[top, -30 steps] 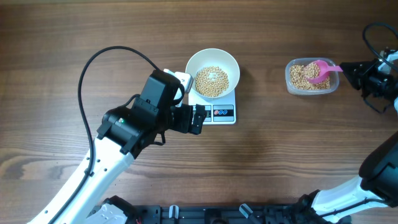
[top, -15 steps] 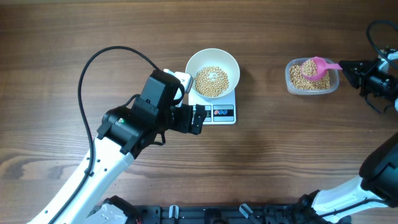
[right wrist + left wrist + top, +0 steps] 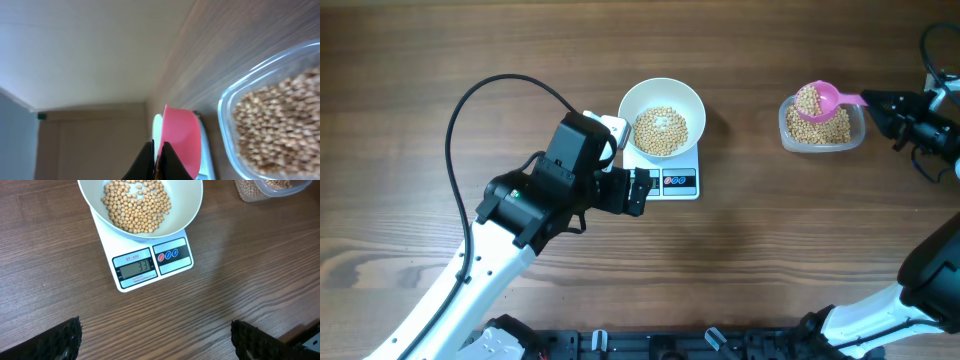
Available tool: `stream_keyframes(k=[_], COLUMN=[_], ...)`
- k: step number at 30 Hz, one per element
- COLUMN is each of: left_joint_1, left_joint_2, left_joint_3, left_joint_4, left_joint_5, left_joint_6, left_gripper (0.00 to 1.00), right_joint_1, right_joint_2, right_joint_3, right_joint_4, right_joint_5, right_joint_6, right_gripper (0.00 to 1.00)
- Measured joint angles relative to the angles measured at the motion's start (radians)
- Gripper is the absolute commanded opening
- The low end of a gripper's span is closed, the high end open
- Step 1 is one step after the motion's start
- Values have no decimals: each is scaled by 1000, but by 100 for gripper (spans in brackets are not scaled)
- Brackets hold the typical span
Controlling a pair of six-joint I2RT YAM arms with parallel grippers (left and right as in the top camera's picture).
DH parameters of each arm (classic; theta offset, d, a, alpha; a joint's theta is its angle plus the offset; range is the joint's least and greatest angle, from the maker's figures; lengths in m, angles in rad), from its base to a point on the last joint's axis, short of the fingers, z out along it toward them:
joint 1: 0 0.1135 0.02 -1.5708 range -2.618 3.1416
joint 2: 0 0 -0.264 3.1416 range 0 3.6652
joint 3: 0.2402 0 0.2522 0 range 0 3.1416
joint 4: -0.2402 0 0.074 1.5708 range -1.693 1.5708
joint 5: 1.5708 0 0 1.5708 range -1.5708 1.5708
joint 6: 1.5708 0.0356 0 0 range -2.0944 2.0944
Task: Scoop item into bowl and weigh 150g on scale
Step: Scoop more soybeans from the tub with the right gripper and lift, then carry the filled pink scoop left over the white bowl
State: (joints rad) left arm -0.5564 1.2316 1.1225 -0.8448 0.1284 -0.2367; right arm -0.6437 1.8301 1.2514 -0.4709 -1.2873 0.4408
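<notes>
At frame centre, the smooth round white bowl (image 3: 662, 90) sits on the flat white scale (image 3: 680, 183) and holds pea-like beige beans (image 3: 661, 131). The left pincer (image 3: 640, 192) is spread beside the scale. At upper right, the right pincer (image 3: 876, 101) pinches a bean-heaped pink scoop (image 3: 826, 97) above the clear tub (image 3: 784, 128) on the wood-grain desk (image 3: 770, 250).

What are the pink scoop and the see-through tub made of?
The small pink scoop looks like smooth, opaque plastic: bright, even colour all over. The clear rounded tub is probably thin glossy plastic too, because the beige beans show through its wall.
</notes>
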Motion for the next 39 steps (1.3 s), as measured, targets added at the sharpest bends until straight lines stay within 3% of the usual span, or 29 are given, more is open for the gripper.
stream_keyframes(k=[14,29,35,39], left_joint_1=[0,0,0,0], left_joint_2=[0,0,0,0], left_joint_3=[0,0,0,0], left_joint_4=[0,0,0,0], left_joint_5=[0,0,0,0], left_joint_6=[0,0,0,0], left_gripper=[100,100,100,100], right_joint_1=[170,437,539,599], right_joint_2=[0,0,0,0], right_joint_3=[0,-2,-2,-2], right_joint_4=[61,473,529,533], right_joint_5=[-65,-74,-65,-31], right_joint_6=[121,408,417,341], right_gripper=[4,4,5,5])
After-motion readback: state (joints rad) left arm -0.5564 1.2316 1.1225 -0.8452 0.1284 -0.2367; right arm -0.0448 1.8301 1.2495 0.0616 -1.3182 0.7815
